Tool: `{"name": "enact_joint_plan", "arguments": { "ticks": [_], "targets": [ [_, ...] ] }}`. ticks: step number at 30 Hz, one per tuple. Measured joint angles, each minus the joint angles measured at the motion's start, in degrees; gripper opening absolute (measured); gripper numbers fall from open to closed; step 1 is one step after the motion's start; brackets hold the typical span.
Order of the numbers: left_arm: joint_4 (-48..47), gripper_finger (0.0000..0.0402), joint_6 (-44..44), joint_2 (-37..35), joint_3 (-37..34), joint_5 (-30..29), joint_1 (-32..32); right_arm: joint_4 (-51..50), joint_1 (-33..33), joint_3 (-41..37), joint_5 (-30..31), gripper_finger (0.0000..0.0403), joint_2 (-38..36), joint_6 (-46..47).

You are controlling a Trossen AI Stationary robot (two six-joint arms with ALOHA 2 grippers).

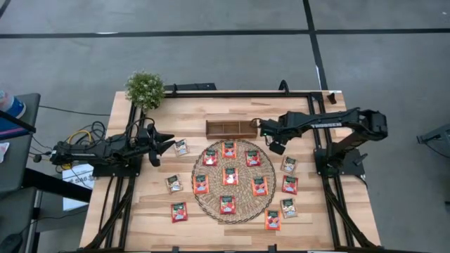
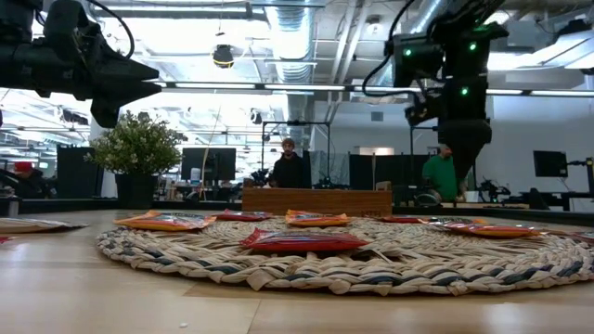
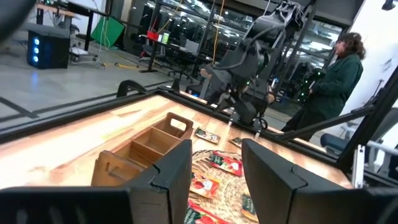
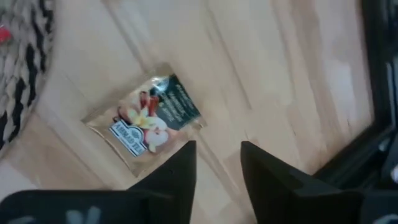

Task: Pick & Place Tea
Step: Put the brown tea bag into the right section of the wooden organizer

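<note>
- My left gripper (image 1: 169,143) hovers over the left side of the bench (image 1: 140,211), fingers (image 3: 177,171) spread with nothing between them; a pale sachet (image 1: 181,147) lies just beyond the tips.
- Farther ahead of those fingers stands the wooden compartment tray (image 1: 231,127), with the round woven mat (image 1: 235,211) beside it.
- The tea (image 1: 230,175) lies flat and scattered: red-orange sachets on the mat, more on the bare bench to either side.
- My right gripper (image 1: 261,126) hangs at the tray's right end, fingers (image 4: 179,167) apart and holding nothing.
- In the right wrist view, a pale sachet (image 4: 148,118) lies on the wood just ahead of those fingertips, not touched.
</note>
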Motion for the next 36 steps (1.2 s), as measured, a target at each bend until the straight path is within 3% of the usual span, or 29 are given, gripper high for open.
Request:
{"name": "enact_joint_plan", "arguments": {
  "ticks": [9,13,22,36],
  "targets": [
    [0.01,0.0133,-0.62,0.0,0.0,-0.02,-0.01,1.33,-1.55,0.0,1.33,0.0248,4.57,-9.87],
    [0.02,0.0133,-0.64,0.01,0.0,0.0,0.0,3.47,-1.77,-0.01,1.28,0.0278,5.43,-14.86],
    [0.16,0.0133,-2.15,0.0,0.0,0.03,-0.02,6.52,-2.66,-0.04,-3.19,0.0286,5.39,-23.37],
    [0.24,0.0133,-1.88,0.0,0.0,0.03,0.0,6.91,-13.33,-0.04,-19.7,0.0286,5.37,-25.76]
  ]
}}
